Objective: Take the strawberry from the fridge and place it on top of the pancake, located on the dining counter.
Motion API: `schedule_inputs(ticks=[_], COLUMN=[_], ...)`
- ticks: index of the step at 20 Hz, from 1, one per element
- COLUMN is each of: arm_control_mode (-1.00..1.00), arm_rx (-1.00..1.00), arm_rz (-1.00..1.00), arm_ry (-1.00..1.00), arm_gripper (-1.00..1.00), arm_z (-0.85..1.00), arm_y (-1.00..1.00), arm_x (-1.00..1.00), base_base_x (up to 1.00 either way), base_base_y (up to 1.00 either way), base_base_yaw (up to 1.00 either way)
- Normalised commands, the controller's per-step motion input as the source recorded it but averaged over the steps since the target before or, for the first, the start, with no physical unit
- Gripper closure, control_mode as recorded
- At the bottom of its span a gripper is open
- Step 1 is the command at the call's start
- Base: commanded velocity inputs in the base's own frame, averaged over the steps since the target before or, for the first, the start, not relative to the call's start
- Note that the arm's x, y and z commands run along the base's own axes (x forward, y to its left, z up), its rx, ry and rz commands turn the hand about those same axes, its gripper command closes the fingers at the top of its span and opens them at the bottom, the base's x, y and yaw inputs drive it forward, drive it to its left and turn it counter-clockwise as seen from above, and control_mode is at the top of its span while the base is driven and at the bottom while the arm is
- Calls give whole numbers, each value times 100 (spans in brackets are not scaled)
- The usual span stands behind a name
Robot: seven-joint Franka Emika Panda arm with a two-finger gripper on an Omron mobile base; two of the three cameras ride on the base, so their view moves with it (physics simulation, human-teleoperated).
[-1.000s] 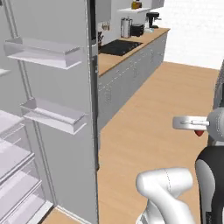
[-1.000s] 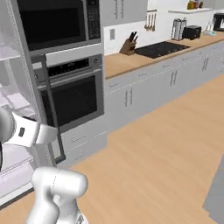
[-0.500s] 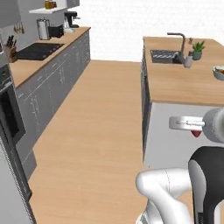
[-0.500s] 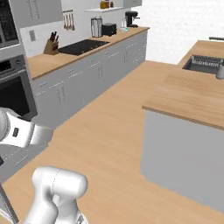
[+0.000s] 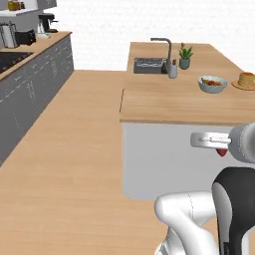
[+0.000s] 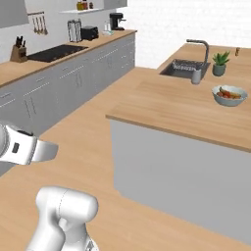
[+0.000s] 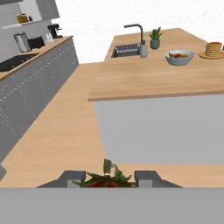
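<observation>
So the strawberry (image 7: 106, 180) sits clamped between the gripper (image 7: 107, 178) tips at 6 o'clock in the hand view, leaves poking up; I'd guess it's light, soft and easy to bruise, so a gentle pinch across its fat middle seems right. Past it there's open wood floor, then the dining counter (image 7: 153, 81) edge facing us, with the fruit bowl (image 7: 178, 57) and the pancake (image 7: 214, 49) way out at 1 o'clock.

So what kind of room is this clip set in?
A rendered home kitchen: a wood-topped island with a sink and tall faucet, a wall counter with a black cooktop, and a coffee maker at its far end.
</observation>
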Motion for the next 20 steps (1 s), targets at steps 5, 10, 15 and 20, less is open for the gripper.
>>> schedule_inputs(ticks=[5,10,15,20], arm_control_mode=[100,100,100,100], arm_rx=[0,0,0,0], arm_rz=[0,0,0,0], arm_ry=[0,0,0,0], arm_gripper=[100,100,100,100], arm_z=[0,0,0,0], arm_y=[0,0,0,0], arm_x=[0,0,0,0], base_base_x=[4,0,3,16], base_base_y=[-100,-100,-100,-100], base_base_yaw=[-7,-5,-1,0])
